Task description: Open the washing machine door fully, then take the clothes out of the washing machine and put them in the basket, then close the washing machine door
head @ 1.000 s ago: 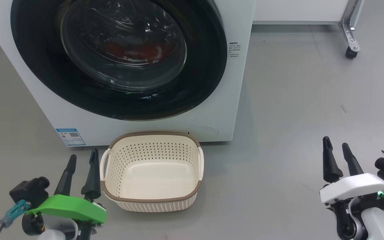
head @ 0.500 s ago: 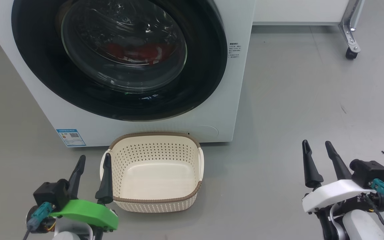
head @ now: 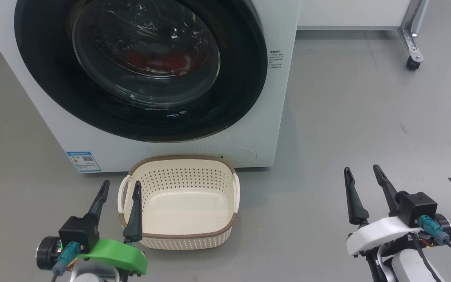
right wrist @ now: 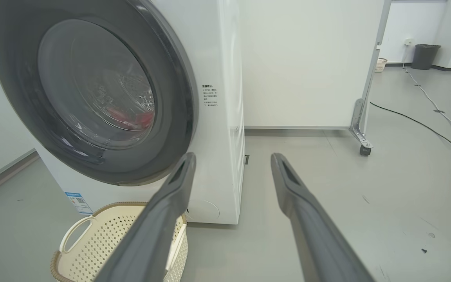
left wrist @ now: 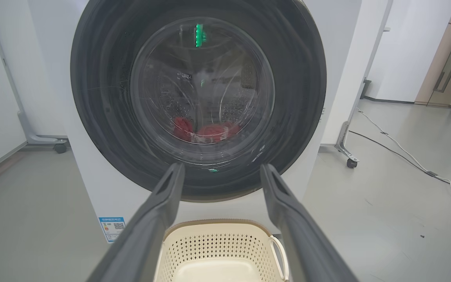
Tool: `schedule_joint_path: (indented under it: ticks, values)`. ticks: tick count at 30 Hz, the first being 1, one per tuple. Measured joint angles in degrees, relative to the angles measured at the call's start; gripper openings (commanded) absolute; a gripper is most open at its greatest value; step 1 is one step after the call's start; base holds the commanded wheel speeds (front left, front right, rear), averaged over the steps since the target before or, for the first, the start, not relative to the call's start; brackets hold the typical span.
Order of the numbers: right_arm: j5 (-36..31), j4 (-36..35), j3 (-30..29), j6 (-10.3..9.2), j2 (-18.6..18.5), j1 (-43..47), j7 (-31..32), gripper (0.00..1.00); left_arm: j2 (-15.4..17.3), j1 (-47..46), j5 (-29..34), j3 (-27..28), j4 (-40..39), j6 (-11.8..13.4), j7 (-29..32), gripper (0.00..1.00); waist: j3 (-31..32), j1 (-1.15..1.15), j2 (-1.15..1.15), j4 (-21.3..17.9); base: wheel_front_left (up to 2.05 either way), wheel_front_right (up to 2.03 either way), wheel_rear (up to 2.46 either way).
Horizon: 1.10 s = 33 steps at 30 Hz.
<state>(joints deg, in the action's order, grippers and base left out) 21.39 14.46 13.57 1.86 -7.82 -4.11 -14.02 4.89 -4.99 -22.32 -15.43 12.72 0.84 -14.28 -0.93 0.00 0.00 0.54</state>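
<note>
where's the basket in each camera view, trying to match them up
Head view: the basket is low centre, on the floor before the washing machine, its left edge overlapped by the left fingers.
Left wrist view: bottom centre, between the left fingers.
Right wrist view: lower left corner, partly behind one of the right fingers.
Shared landmark: the blue sticker on the machine's lower front, by the basket's left side.

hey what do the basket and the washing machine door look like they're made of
The basket looks like matte cream moulded plastic, with even rows of holes; its brown woven-look rim is probably plastic too. The washing machine door has a glossy black rim, plastic or glass, around a clear, glass-like bowl that catches reflections.
</note>
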Motion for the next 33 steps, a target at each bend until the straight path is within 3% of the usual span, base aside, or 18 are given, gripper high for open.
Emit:
schedule_joint_path:
  ticks: [33]
  values:
    - [-0.89,0.69,-2.93,-0.42,2.21,0.02,0.00,1.00,-1.10,0.09,0.26,1.71,0.57,0.96,0.00,1.00,-0.47,0.00,0.00,-0.03,0.00,0.00,0.00]
